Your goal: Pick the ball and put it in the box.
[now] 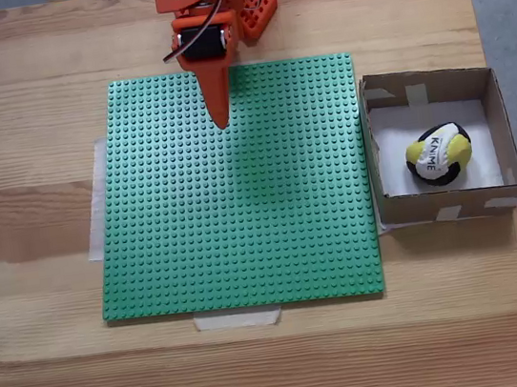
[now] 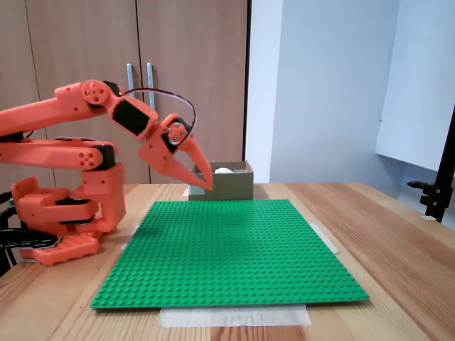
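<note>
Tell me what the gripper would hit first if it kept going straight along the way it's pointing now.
Probably the green studded baseplate. The gripper looks shut and angles downward over the plate's near-arm part, with nothing between its tip and the studs. The cardboard box with the ball sits off to the side, outside that line.

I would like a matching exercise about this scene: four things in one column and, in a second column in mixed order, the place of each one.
Things:
1. ball
2. box
3. green studded plate
4. gripper

Places:
A. taped flat in the middle of the table
B. raised above the far part of the green plate, empty
C. inside the box, on its white bottom
D. on the table beside the right edge of the green plate, as the top-down fixed view shows it

Pairs: 1-C, 2-D, 3-A, 4-B
</note>
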